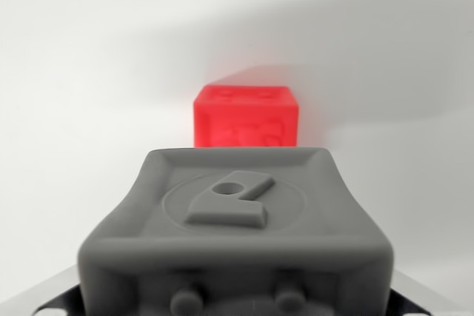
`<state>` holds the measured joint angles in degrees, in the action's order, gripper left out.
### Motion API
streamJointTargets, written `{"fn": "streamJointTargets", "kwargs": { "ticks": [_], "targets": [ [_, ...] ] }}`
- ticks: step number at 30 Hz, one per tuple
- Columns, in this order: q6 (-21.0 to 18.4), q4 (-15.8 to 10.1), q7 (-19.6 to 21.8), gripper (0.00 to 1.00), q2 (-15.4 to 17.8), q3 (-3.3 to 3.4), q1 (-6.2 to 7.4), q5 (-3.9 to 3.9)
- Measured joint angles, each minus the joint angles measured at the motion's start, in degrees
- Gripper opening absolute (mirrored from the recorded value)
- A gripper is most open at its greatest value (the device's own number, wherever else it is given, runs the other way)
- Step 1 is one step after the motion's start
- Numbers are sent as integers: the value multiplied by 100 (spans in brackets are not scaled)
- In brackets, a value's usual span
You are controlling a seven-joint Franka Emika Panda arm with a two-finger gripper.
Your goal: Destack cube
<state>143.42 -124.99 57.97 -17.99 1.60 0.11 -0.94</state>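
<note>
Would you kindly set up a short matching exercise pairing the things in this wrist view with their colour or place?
Things:
1. grey cube
2. red cube
3. surface

Descriptions:
A. white, all around
B. nearest the camera, with a raised emblem on top
C. farther back, partly hidden behind another cube

Pairs: 1-B, 2-C, 3-A

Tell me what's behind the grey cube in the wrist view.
A red cube sits behind the grey cube, against a plain white surface. Only its top and upper front face show; its lower part and whatever it rests on are hidden by the grey cube.
</note>
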Motion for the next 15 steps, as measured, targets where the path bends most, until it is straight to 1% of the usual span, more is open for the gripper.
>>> {"fn": "streamJointTargets", "kwargs": {
  "ticks": [7,15],
  "targets": [
    [26,-97,7,0,2,-29,104,9],
    [73,-187,12,0,47,-42,221,14]
  ]
}}
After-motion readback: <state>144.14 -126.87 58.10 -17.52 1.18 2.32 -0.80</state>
